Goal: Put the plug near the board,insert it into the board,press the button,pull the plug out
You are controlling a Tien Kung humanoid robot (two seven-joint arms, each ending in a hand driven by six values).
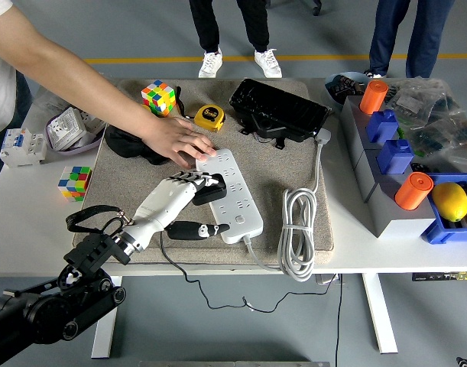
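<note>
Head view, from the left edge: a white breaker unit (22,145) sits on the bare table and a grey socket block (65,128) in a purple bowl, with a small colour cube (75,182) near the corner of the grey mat (271,164). A person's arm reaches in from the upper left, and the person's hand (176,141) lies flat on the far end of the white power strip (231,193), holding it down. The robot's left hand (181,193) comes up from the lower left; its fingers are curled round the black plug (208,189), which is pressed against the strip's left side at mid length, though whether the pins are seated cannot be told. The plug's black cord (218,294) trails off the near edge. Behind sit a Rubik's cube (158,97), a yellow tape measure (210,117) and a black case (279,108). Right of the strip lies its coiled white cable (297,229). Further right stand grey bins (386,195) with orange cylinders (413,190), blue blocks (395,155) and a lemon (450,201)
</note>
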